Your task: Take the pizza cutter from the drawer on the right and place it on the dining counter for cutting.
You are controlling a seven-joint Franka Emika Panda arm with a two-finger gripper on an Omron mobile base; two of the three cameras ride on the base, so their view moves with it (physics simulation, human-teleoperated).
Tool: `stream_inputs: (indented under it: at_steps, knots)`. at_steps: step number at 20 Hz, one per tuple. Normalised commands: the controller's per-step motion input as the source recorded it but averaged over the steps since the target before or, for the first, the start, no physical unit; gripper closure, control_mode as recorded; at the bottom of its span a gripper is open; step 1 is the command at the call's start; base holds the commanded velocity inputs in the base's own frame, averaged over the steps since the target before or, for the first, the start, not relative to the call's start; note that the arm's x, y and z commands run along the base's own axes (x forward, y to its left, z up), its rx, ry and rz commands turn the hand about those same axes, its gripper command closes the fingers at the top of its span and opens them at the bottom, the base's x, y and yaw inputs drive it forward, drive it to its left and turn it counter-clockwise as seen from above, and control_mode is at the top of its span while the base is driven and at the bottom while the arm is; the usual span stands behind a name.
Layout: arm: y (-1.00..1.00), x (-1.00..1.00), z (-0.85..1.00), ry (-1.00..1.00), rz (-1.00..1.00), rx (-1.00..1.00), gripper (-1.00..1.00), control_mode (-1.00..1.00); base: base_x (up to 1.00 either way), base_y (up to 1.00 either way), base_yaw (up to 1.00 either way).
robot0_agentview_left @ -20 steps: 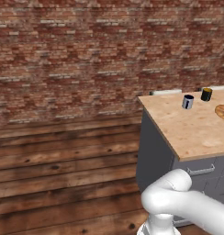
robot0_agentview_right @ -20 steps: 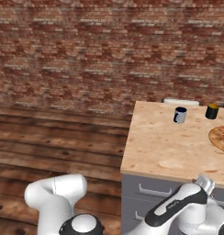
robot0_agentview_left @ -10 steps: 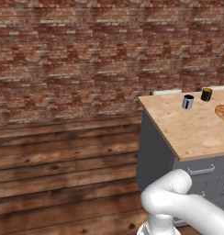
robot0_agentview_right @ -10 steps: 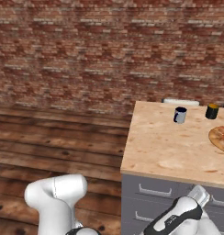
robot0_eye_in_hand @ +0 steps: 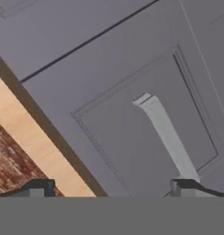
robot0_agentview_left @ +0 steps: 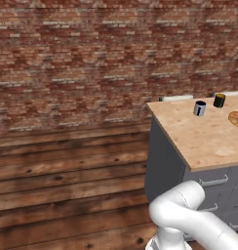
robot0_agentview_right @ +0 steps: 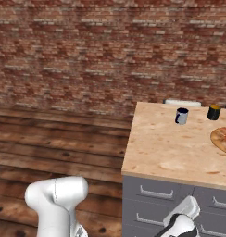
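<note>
The dining counter (robot0_agentview_right: 170,152) (robot0_agentview_left: 199,141) has a light speckled wood top over a dark grey base with shut drawers. In the hand view a grey drawer (robot0_eye_in_hand: 132,114) front with a slim silver bar handle (robot0_eye_in_hand: 166,135) lies close ahead, shut and seen rolled at a slant. My gripper (robot0_eye_in_hand: 113,189) is open, its fingertips (robot0_eye_in_hand: 38,187) wide apart just short of that front, the right tip under the handle's end. The counter's wood edge (robot0_eye_in_hand: 36,137) runs along the left. The pizza cutter is hidden. My wrist (robot0_agentview_right: 182,217) hangs low before the cabinet.
On the counter top stand a white mug with a dark blue inside and a black-and-yellow cup (robot0_agentview_right: 213,112) (robot0_agentview_left: 219,100), with a round pizza (robot0_agentview_right: 223,139) at the right edge. A brick wall (robot0_agentview_left: 91,58) and plank floor (robot0_agentview_left: 67,185) lie to the left.
My wrist has sunk lower in front of the cabinet in the right base view. The base and the things on the counter have not moved.
</note>
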Motion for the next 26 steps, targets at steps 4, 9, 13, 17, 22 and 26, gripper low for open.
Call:
stream_inputs:
  at_steps: [4,9,13,17,22,26]
  knots:
    - [0.32,0.00,-0.48,-0.15,0.01,-0.10,-1.00,-1.00,0.00,0.00,0.00]
    - [0.38,0.00,-0.39,-0.14,0.00,-0.16,-1.00,-1.00,0.00,0.00,0.00]
    - [0.23,0.00,-0.22,-0.05,0.00,-0.15,-1.00,-1.00,0.00,0.00,0.00]
    - [0.01,0.07,-0.01,0.00,0.00,-0.11,-1.00,-1.00,0.00,0.00,0.00]
    - [0.00,0.20,0.00,0.00,-0.01,-0.14,-1.00,-1.00,0.00,0.00,0.00]
    - [0.00,0.17,-0.06,0.00,0.00,-0.11,-1.00,-1.00,0.00,0.00,0.00]
